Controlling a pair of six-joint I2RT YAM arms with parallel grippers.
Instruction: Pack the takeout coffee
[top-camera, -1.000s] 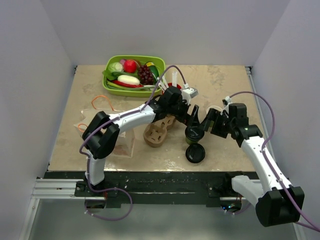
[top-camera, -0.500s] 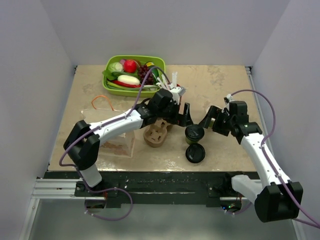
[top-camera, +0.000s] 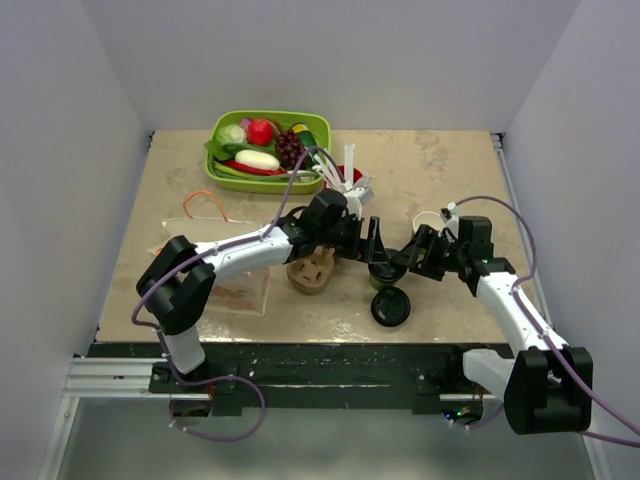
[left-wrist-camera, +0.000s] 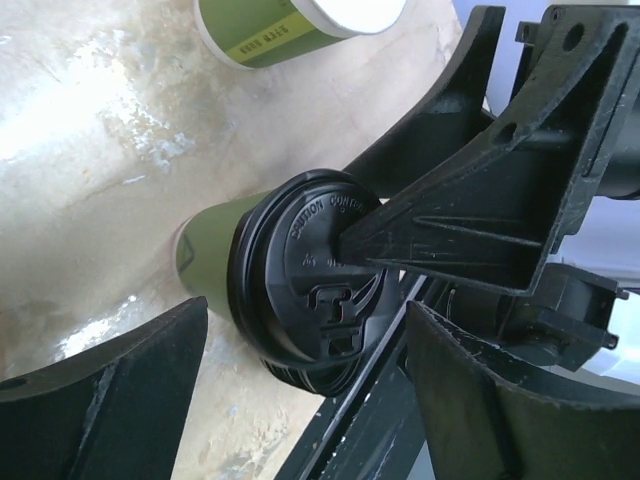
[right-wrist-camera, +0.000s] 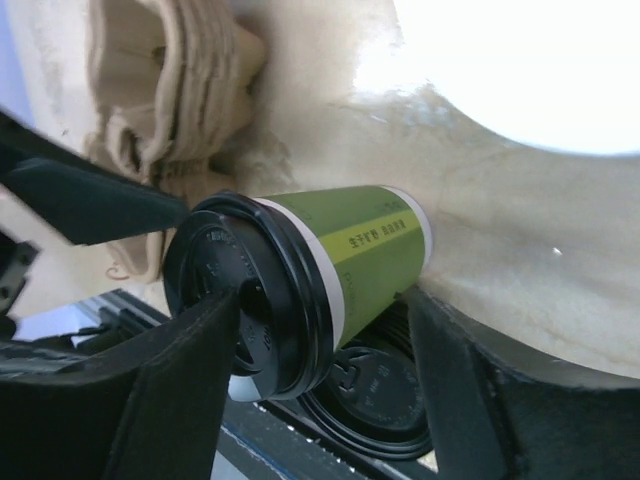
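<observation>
1. The takeout coffee (top-camera: 386, 268) is a small green paper cup, capped with a round black lid (left-wrist-camera: 300, 285).
2. It stands upright on the desk (top-camera: 450, 180), between the spread fingers of the left end effector (left-wrist-camera: 305, 318) and the right end effector (right-wrist-camera: 325, 300).

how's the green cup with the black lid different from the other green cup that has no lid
The lidded cup wears a black lid; the open cup has none, so its white inside shows. The lidded cup sits between the fingers of the left gripper and the right gripper; the open cup stands apart, beyond the right gripper. Both are green paper cups with a lighter printed band.
</observation>
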